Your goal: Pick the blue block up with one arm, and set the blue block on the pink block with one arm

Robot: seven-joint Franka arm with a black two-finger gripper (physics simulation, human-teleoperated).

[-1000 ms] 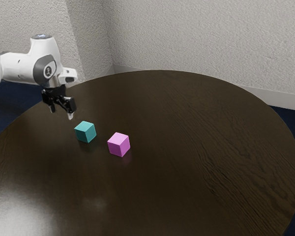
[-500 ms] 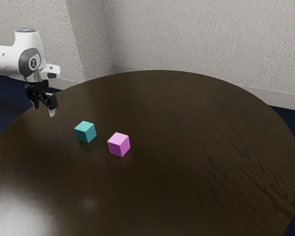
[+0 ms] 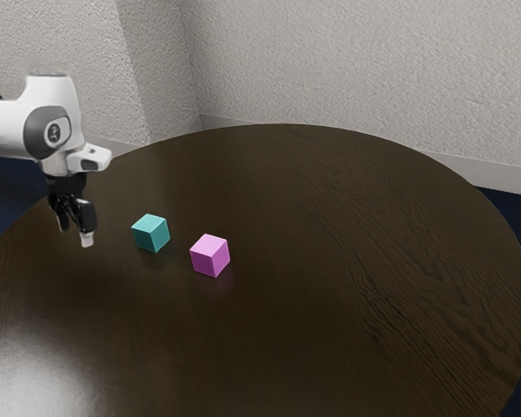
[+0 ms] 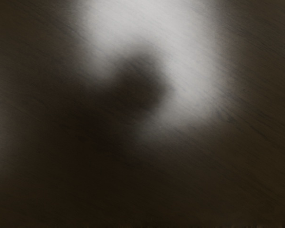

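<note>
Currently pre-grasp: nothing is picked. Black two-finger gripper (image 3: 80, 233) hangs low over the round dark wooden table (image 3: 347, 261), pointing down and empty. Can't tell from this angle whether it's spread or closed.

Small teal-blue cube block (image 3: 150, 233) sits flat on the table, near the gripper toward the exterior view's right, with a clear gap between them. Pink cube block (image 3: 209, 254) is just beside it, further toward the exterior view's right, not touching. Wrist cam looks at wood grain with a bright glare patch (image 4: 180, 57) and a dark shadow blob (image 4: 133, 90).

Handling, my read:
- **Block:** the blue one looks rigid, light and flat-faced, with no give expected.
- **Surface:** it looks smooth, so it could slip if pinched off-centre.
- **Grip:** take it on two opposite vertical faces, centred, with the hand yawed to match the cube's rotation. A corner-to-corner pinch would twist it.
- **Clearance:** choose the face pair that keeps the hand clear of the pink block.
- **Stacking:** the footprints look alike, so there's little margin and a centred hold matters.
</note>
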